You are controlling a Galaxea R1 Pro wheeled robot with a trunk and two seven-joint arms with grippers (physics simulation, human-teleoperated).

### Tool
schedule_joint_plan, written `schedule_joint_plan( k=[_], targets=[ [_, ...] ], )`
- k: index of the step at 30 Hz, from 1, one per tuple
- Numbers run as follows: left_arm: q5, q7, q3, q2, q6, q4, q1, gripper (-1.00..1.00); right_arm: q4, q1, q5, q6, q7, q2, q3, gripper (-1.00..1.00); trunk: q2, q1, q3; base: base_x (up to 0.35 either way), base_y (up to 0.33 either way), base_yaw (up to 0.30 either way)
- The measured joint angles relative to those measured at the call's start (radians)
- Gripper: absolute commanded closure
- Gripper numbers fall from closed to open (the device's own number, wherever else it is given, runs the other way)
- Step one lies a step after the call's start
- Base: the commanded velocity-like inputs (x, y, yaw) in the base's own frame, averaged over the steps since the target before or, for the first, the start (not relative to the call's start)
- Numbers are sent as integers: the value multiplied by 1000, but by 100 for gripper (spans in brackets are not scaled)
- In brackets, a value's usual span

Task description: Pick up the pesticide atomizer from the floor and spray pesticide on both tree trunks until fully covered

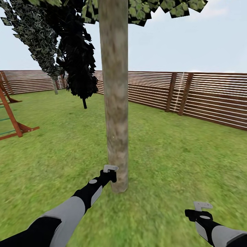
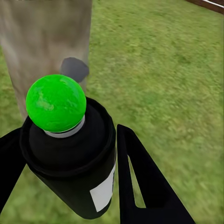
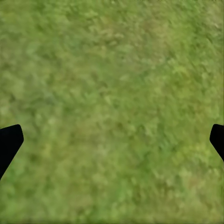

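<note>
The mottled grey-brown tree trunk is cut by the top edge. The wooden playset is cut at the left edge. The black pesticide atomizer with green top hides part of the left pincer.

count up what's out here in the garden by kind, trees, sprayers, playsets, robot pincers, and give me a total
Bare-trunk tree: 1
Dark narrow trees: 2
Sprayer, held in left pincer: 1
Playset: 1
Pincers, left and right: 2
Total: 7
</note>
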Motion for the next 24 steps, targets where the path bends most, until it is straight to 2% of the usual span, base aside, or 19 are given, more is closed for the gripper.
schedule_joint_plan(
  k=[15,19,24],
  targets=[
    [0,0,2,0,-1,-1,0,100,0,0,0,0,0,0,0,-100,0,0,0,35,0,0],
    [1,-1,5,22,-1,-2,0,100,0,0,0,0,0,0,0,-100,0,0,0,0,0,0],
    [3,-1,4,29,-1,-2,1,100,0,0,0,0,0,0,0,-100,0,0,0,0,0,0]
  ],
)
